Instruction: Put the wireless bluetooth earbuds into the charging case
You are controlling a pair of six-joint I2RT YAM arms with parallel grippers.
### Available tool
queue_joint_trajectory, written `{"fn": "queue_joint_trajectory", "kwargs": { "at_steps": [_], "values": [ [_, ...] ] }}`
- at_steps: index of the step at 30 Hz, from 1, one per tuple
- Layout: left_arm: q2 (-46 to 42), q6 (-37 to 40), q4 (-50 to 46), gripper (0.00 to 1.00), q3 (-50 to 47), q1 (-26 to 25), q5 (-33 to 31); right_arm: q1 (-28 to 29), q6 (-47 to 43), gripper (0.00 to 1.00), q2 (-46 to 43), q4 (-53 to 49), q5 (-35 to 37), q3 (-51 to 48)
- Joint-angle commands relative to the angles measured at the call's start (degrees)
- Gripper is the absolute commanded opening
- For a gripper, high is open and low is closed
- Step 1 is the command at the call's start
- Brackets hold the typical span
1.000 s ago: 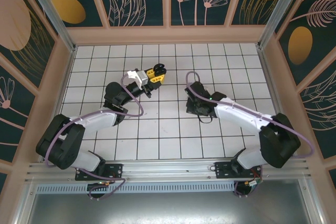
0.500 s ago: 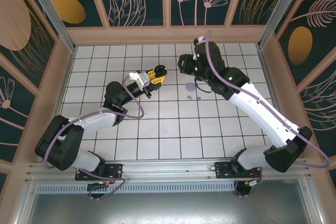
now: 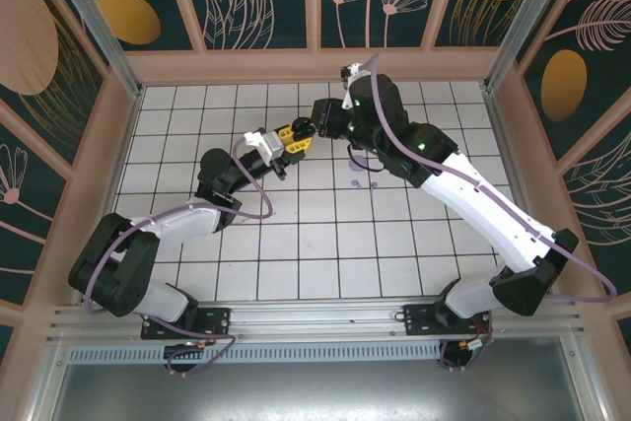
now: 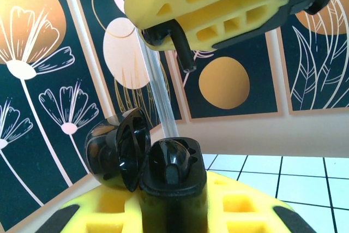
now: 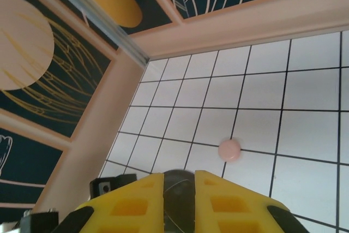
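My left gripper (image 3: pixel 293 141) is shut on the open black charging case (image 3: pixel 302 129) and holds it up off the table. In the left wrist view the case body (image 4: pixel 173 174) stands upright between the yellow fingers (image 4: pixel 245 211), its lid (image 4: pixel 124 148) hinged open to the left. My right gripper (image 3: pixel 318 126) hovers just above the case, shut on a black earbud (image 4: pixel 182 47) whose stem points down at the case's cavity. In the right wrist view a dark shape (image 5: pixel 179 195) sits between the yellow fingers (image 5: pixel 136 200). One bud already sits inside the case.
A lavender case (image 3: pixel 356 159) lies on the tiles under the right arm, with two small buds (image 3: pixel 355 182) just in front of it. A pink round case (image 5: pixel 229 149) rests on the table. The back wall is close behind both grippers.
The right arm swung from the middle of the table to the far side, then left, until its gripper came over the black case. The left gripper stayed almost still.
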Motion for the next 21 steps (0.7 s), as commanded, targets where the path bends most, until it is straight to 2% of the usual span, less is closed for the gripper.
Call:
{"fn": "queue_joint_trajectory", "kwargs": {
  "at_steps": [1, 21],
  "values": [
    [0.6, -0.6, 2.3, 0.0, 1.4, -0.3, 1.0, 1.4, 0.7, 0.17, -0.3, 3.1, 0.6, -1.0],
    [0.1, -1.3, 2.2, 0.0, 1.6, -0.4, 1.3, 2.8, 2.1, 0.17, 1.0, 5.0, 0.9, -4.3]
  ]
}}
